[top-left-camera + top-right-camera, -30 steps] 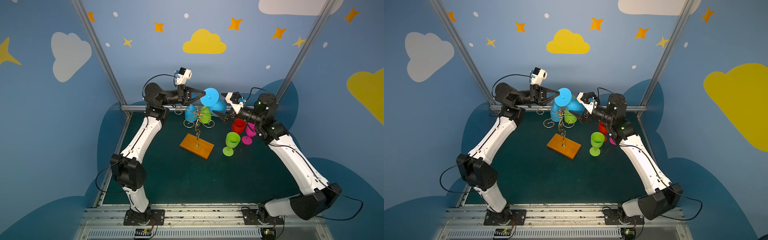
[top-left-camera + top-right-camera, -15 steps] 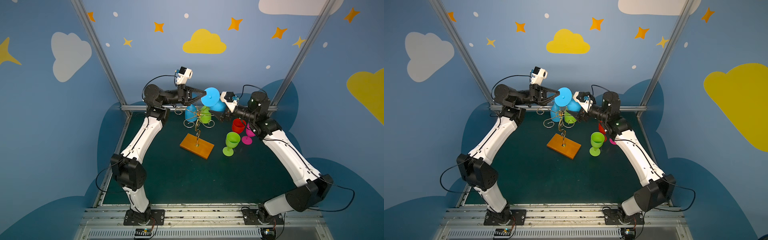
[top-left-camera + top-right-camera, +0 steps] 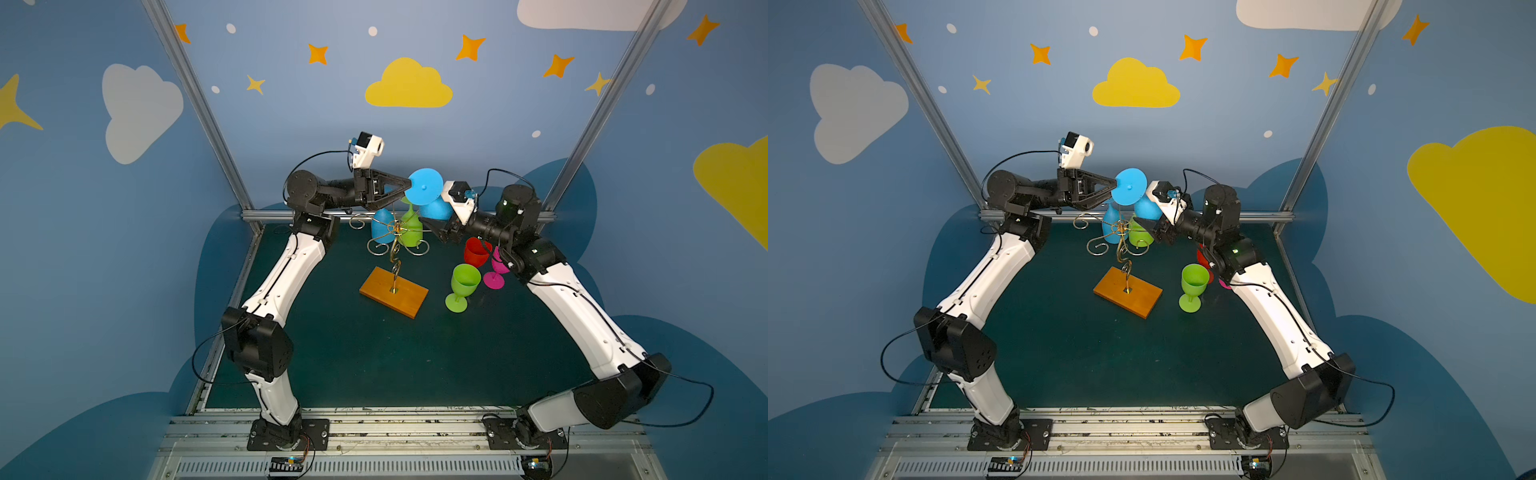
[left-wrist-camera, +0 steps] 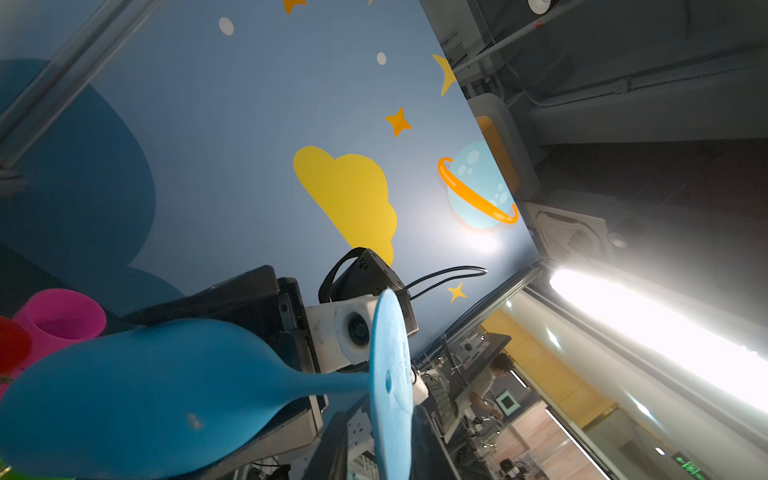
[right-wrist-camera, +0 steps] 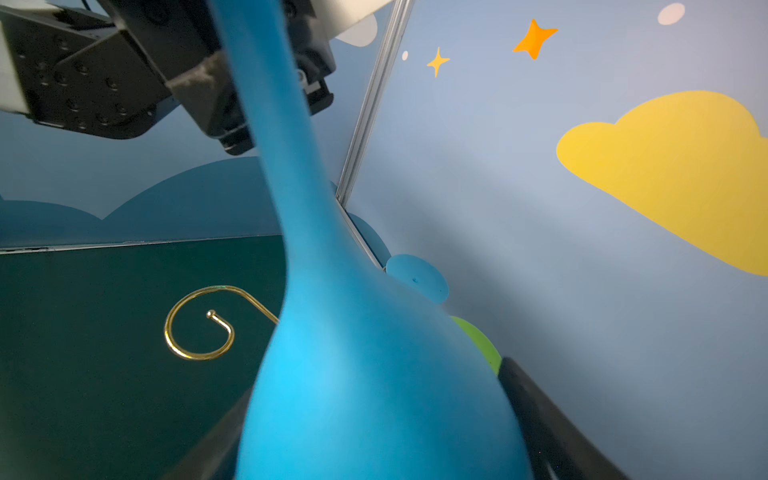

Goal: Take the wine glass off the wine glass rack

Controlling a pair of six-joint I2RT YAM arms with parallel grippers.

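A blue wine glass hangs foot-up above the gold wire wine glass rack. My left gripper stands slightly open around the rim of its foot, with a gap showing beside the disc. My right gripper is shut on the glass's bowl, one finger against each side. Another blue glass and a green one hang upside down on the rack's scroll arms.
On the mat to the right of the rack stand a green glass, a red one and a pink one, close under my right arm. A metal frame rail runs along the back edge.
My right gripper has moved left to the blue glass's bowl and closed on it. My left gripper's jaws have parted at the foot.
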